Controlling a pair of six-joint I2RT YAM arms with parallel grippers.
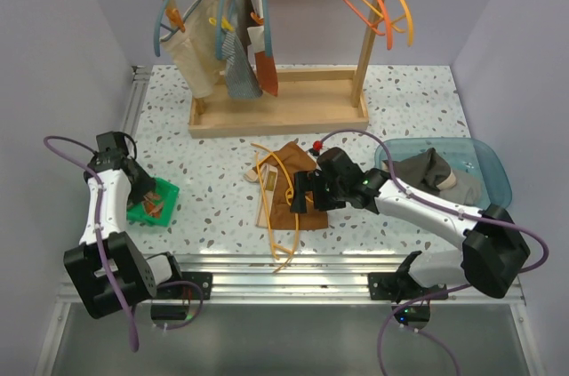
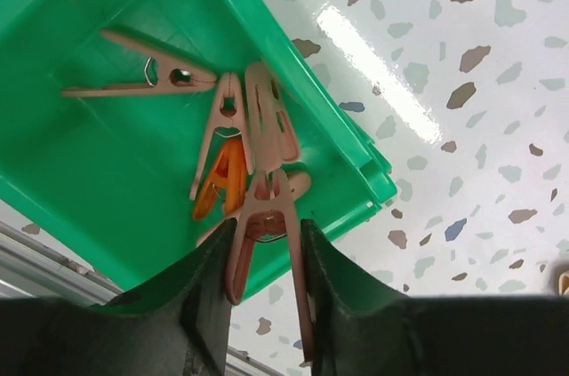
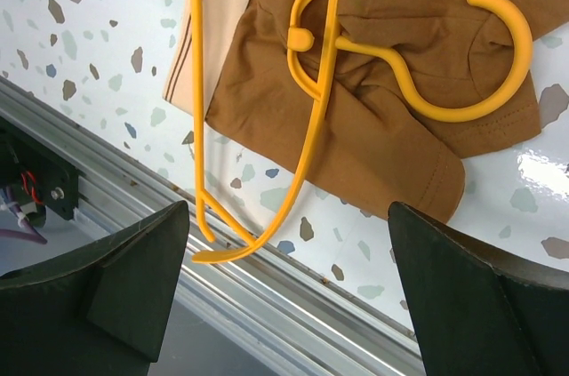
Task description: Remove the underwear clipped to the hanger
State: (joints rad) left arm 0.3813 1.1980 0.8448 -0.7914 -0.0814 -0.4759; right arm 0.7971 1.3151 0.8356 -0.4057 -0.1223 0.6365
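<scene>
Wrist views: left gripper (image 2: 267,236) pinches one beige peg (image 2: 265,209) above a green tray (image 2: 89,180) holding at least four more, while right gripper (image 3: 289,243) gapes empty over one underwear (image 3: 391,127) and one hanger (image 3: 304,38) by the worktop's front edge.

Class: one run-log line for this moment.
left gripper shut on peg over green bin | right gripper open above hanger | underwear on table under hanger

Robot laboratory bench, staged with laundry props.
A left arm (image 1: 98,207) and a right arm (image 1: 418,203) are bolted to a metal rail (image 1: 293,271) beside a speckled table (image 1: 418,100) boxed in by plain lilac walls (image 1: 53,38); a wooden rack (image 1: 276,116) is set behind.
</scene>
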